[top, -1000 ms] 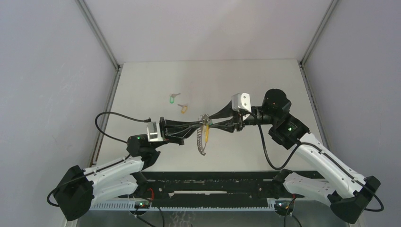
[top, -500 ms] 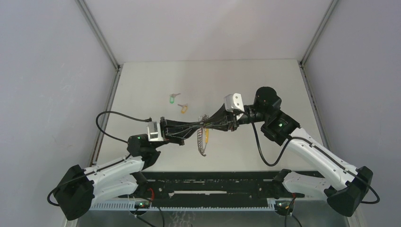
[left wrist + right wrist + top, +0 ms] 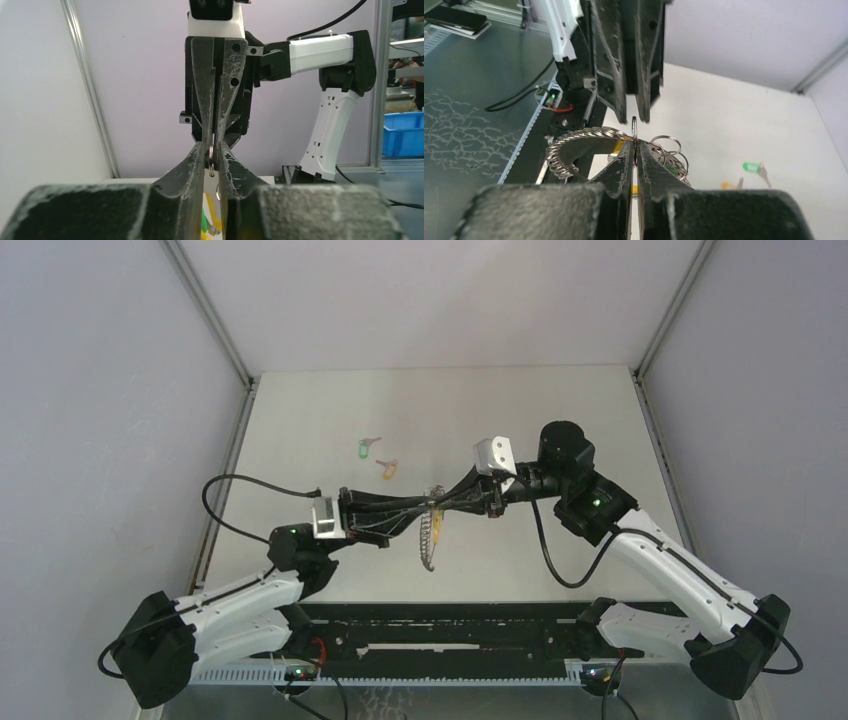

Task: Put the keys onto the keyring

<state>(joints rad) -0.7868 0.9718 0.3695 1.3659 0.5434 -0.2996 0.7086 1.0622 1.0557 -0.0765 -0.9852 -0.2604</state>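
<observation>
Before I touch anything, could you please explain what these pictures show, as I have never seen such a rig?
Two robot arms are bolted to a table. One picture looks down from above; the other two come from a camera on each wrist. On the table lie a green-tagged key and an orange-tagged key. The arms meet in mid-air: the right end effector is shut on a thin ring of the hanging keyring, while the left end effector has its jaws slightly apart around that ring.
</observation>
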